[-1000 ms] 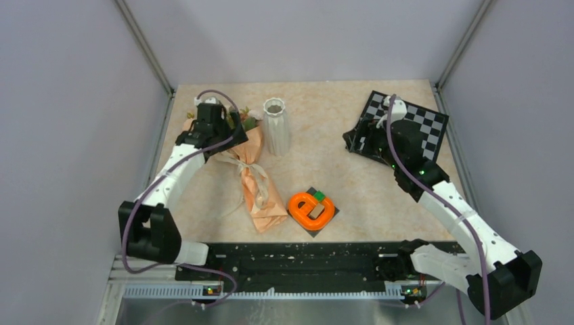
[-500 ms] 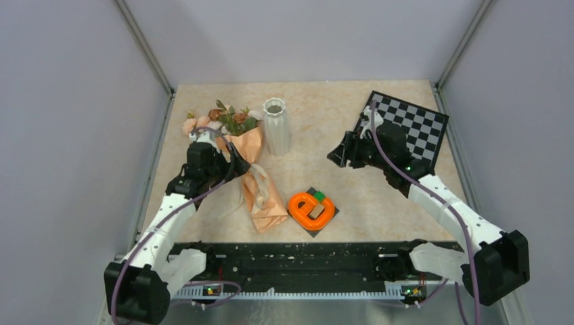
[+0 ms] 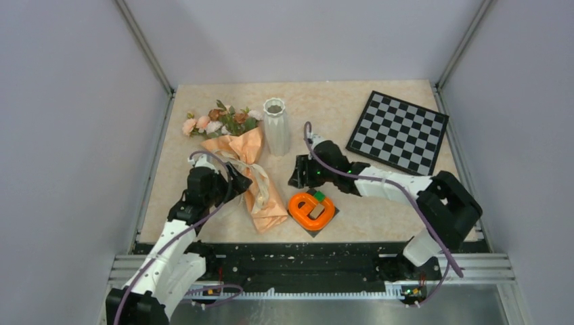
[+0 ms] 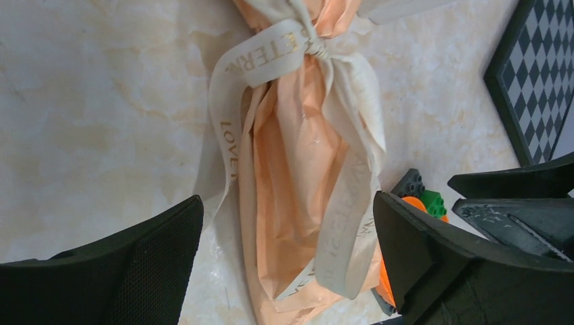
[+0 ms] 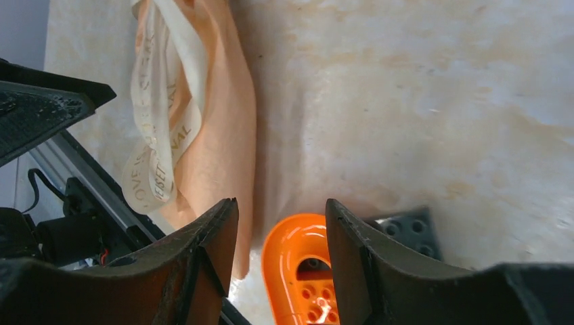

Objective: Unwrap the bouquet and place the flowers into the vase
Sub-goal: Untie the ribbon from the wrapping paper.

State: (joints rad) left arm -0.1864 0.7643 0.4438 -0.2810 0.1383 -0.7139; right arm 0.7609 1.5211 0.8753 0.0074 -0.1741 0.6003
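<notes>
both grippers open beside the wrapped bouquet

the bouquet [image 3: 249, 177] lies on the table [image 3: 338, 101], left of centre, wrapped in its peach paper and cinched with a cream ribbon [image 4: 271, 54]. its narrow stem end points toward the near edge. the flowers [image 3: 220, 122] stick out of the far end, close to the left wall. the vase [image 3: 275, 126] stands upright just right of the paper's wide end, and i cannot tell whether the two touch.

the left gripper [image 3: 233, 184] hangs over the near half of the bouquet, on the near side of the ribbon knot. its jaws are spread wide. in the left wrist view one finger shows on each side of the wrapped stems, with bare table between the paper and the left-hand finger, so it grips nothing.

the right gripper [image 3: 298, 172] reaches in from the right, low over the table between the bouquet and an orange ring [image 3: 312, 208]. its jaws stand apart with nothing caught between them (the right wrist view shows the paper's edge, table and part of the ring in the gap).

the ring sits on a dark base plate just right of the bouquet's stem end. a checkerboard [image 3: 398, 131] lies at the far right, well apart from both grippers.
</notes>
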